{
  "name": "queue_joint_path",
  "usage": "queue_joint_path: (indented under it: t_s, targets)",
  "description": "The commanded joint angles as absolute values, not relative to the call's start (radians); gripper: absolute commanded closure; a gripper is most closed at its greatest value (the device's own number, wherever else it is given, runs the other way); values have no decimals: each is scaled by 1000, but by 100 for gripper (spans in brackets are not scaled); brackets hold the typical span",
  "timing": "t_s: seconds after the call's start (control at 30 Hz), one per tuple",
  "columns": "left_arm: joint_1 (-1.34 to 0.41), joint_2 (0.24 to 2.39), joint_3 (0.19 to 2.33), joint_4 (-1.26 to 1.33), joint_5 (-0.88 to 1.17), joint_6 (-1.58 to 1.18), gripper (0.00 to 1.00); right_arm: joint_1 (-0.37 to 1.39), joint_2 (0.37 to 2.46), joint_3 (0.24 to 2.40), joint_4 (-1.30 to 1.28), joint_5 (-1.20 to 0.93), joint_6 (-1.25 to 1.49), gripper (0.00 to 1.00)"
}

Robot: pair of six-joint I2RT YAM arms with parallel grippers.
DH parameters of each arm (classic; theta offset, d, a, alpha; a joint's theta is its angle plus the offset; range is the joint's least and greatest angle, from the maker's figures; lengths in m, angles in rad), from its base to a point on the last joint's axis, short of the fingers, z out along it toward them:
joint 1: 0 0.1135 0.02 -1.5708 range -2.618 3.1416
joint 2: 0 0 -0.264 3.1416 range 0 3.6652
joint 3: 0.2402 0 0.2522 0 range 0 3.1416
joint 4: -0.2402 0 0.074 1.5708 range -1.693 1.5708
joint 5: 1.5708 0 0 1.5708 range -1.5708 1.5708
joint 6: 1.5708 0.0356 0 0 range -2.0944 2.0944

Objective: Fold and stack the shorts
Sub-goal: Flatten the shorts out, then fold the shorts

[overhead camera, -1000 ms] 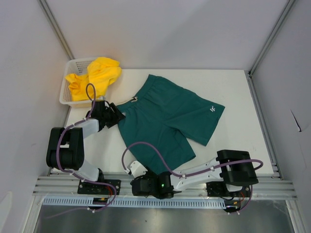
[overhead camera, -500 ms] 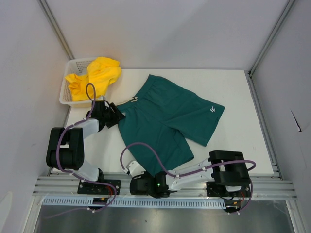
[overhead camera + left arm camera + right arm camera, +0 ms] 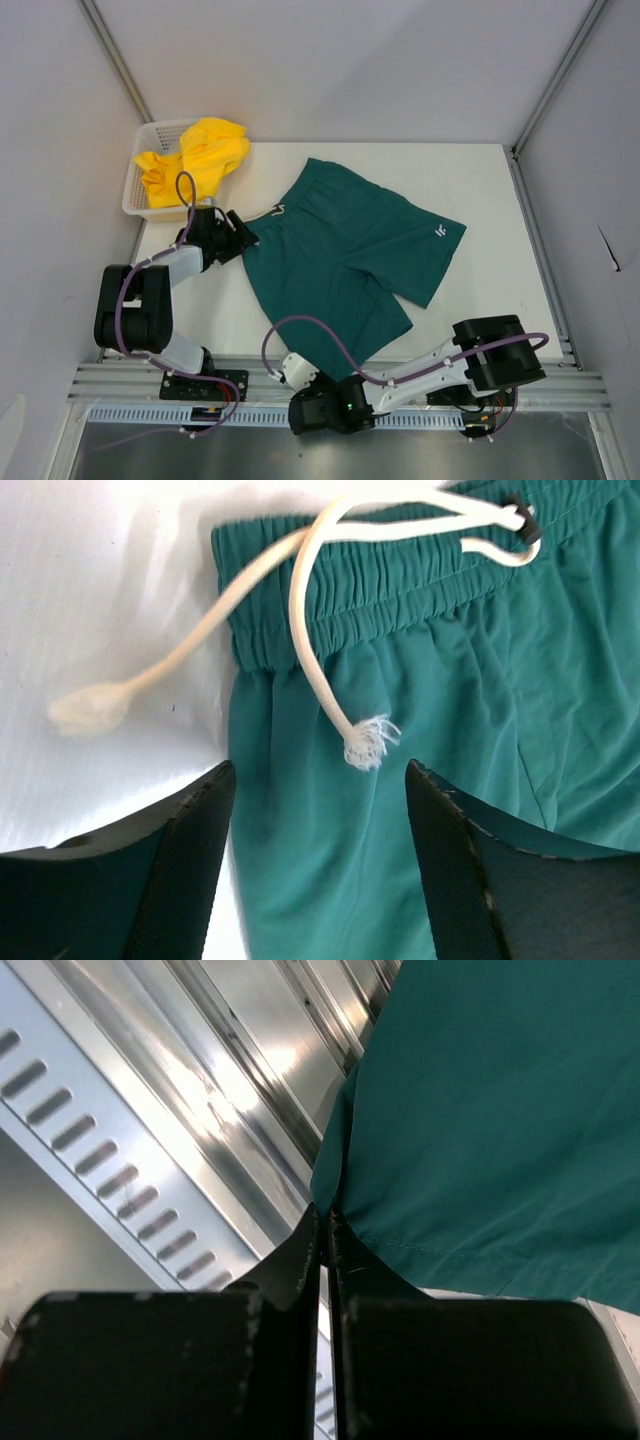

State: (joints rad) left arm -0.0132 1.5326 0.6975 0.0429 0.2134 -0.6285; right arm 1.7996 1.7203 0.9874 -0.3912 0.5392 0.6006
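Teal shorts (image 3: 345,250) lie mid-table; my right gripper (image 3: 324,1228) pinches their hem at six o'clock, my left gripper (image 3: 320,790) gapes over the waistband. Yellow shorts (image 3: 200,155) fill the basket (image 3: 135,195) at ten.

Left gripper (image 3: 318,850) open, dark fingers (image 3: 165,880) spread over the teal shorts (image 3: 420,730). Elastic waistband (image 3: 370,575) runs across the top. White drawstring (image 3: 300,610) in two strands: one frayed end lies on the cloth between the fingers, the other on the white table (image 3: 100,600).
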Motion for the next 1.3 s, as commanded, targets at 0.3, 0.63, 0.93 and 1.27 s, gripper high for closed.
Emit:
queue_joint_path:
  t_s: [0.3, 0.63, 0.93, 1.27]
  targets:
    - [74, 1488, 667, 75, 232, -629, 27, 1855, 1595, 905, -436, 626, 712, 100]
    - [95, 1551, 643, 190, 304, -673, 39, 1882, 1563, 873, -397, 618, 706, 100]
    - [95, 1647, 660, 273, 348, -715, 43, 1899, 1565, 877, -384, 611, 696, 100]
    - [97, 1664, 687, 265, 316, -724, 59, 1911, 1563, 874, -373, 611, 695, 100]
